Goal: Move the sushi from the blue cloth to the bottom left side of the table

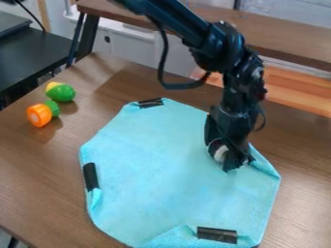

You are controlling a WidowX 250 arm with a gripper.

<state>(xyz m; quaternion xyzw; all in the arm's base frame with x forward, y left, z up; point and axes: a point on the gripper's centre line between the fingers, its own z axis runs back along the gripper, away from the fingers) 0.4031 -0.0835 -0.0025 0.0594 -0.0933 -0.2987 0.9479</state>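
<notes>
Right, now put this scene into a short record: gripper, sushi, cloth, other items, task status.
gripper: black gripper, low over the right part of the cloth, at the sushi
sushi: small, white and dark piece, at the gripper; whether gripped or lifted, can't tell
cloth: light blue cloth on the brown wooden table, edges partly folded, three visible black strips along its edge
other items: orange-and-green toy and yellow-and-green toy, upper left on the table
task status: not done; sushi not yet at bottom left
</notes>
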